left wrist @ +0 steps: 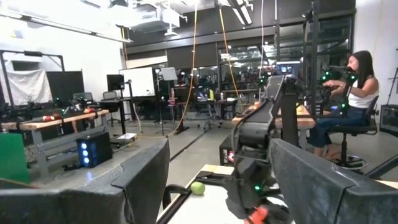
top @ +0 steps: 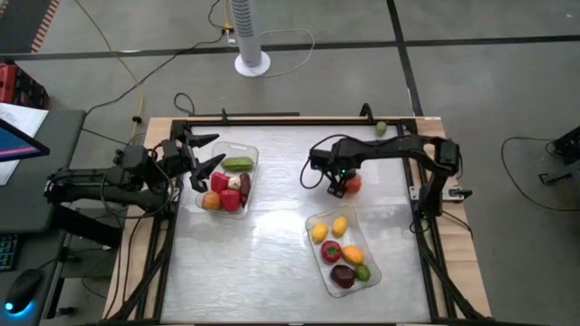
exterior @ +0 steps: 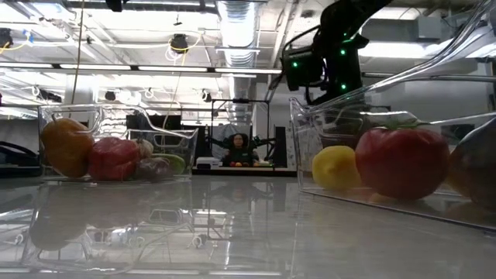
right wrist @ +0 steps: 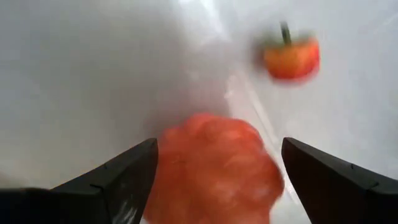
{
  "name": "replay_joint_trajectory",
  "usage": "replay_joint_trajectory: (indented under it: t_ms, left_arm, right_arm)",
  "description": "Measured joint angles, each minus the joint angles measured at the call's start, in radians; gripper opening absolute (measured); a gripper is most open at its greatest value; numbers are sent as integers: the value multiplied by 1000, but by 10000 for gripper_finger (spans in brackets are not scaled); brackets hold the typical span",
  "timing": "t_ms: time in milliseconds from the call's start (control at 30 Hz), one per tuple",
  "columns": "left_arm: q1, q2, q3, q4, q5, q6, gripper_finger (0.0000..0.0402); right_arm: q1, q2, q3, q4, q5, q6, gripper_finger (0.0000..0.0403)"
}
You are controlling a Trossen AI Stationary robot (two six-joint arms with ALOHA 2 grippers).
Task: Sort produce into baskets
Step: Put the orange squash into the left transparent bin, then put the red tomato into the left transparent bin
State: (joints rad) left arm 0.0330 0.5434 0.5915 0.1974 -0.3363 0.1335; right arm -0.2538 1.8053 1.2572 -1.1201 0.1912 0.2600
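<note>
My right gripper (right wrist: 219, 146) (top: 337, 184) points down over the table's middle right, open. A bumpy orange-red piece of produce (right wrist: 211, 171) lies on the table between its fingers, with a gap on each side. A smaller orange-red piece with a dark stem (right wrist: 291, 57) lies just beyond it. The left basket (top: 252, 156) holds a green piece, red pieces and an orange one. The right basket (top: 313, 222) holds yellow, red, orange, maroon and green pieces. My left gripper (top: 217, 149) (left wrist: 217, 186) waits open, raised at the left basket's far left corner.
A small green piece (top: 381, 129) (left wrist: 198, 188) lies on the tabletop at the table's far right. A black frame (top: 272, 120) runs round the table. Bare tabletop (top: 272, 235) lies between the two baskets. A person (left wrist: 357, 93) sits at a desk beyond the table.
</note>
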Motion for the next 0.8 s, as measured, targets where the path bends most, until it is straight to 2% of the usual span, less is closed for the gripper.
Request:
replay_joint_trajectory:
  t_ms: [300,433,800]
  left_arm:
    - [0,0,0,0,0,1,265]
    - [0,0,0,-1,0,1,265]
    - [0,0,0,-1,0,1,265]
  right_arm:
    - [-69,0,-2,9,24,-27,367]
    - [-70,-12,-2,58,81,-68,367]
    - [-257,-17,-2,395,102,-120,346]
